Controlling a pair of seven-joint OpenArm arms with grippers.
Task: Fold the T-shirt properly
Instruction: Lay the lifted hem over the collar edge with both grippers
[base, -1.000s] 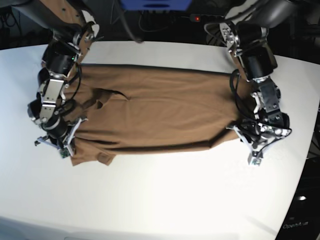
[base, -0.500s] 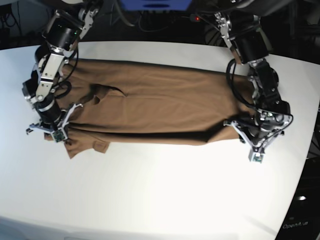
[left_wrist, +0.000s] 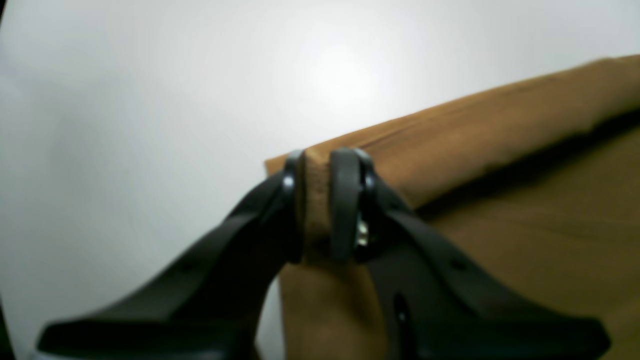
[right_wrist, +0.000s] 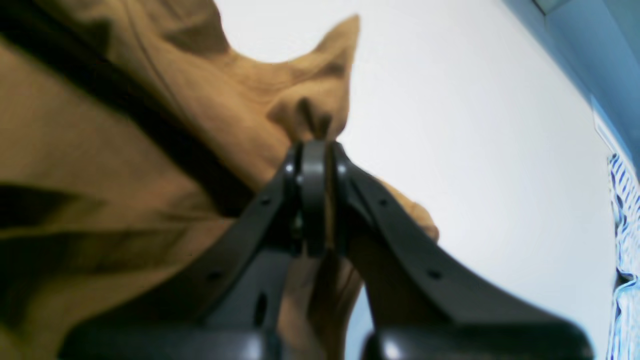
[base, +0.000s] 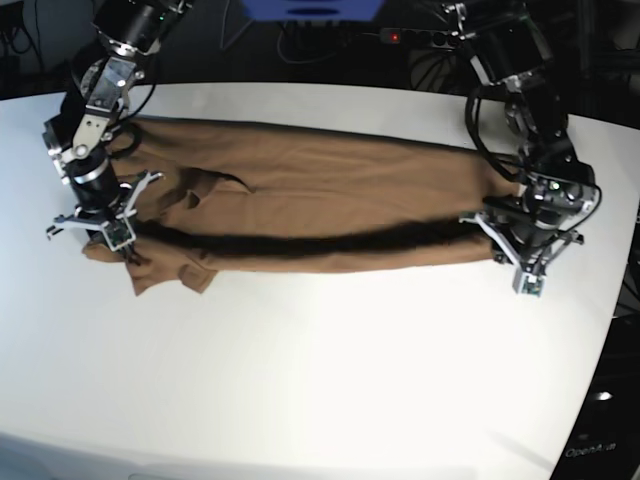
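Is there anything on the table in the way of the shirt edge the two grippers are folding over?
Nothing visible. The left gripper and right gripper are each shut on the T-shirt, and the table around the cloth shows only bare white surface.

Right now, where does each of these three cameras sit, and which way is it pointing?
Base: high in front of the table, looking down at the shirt and both arms.
Left wrist: behind the left gripper, looking along its fingers, which pinch a shirt corner.
Right wrist: behind the right gripper, shut on bunched shirt.
Shared: all three show the shirt on the white table.
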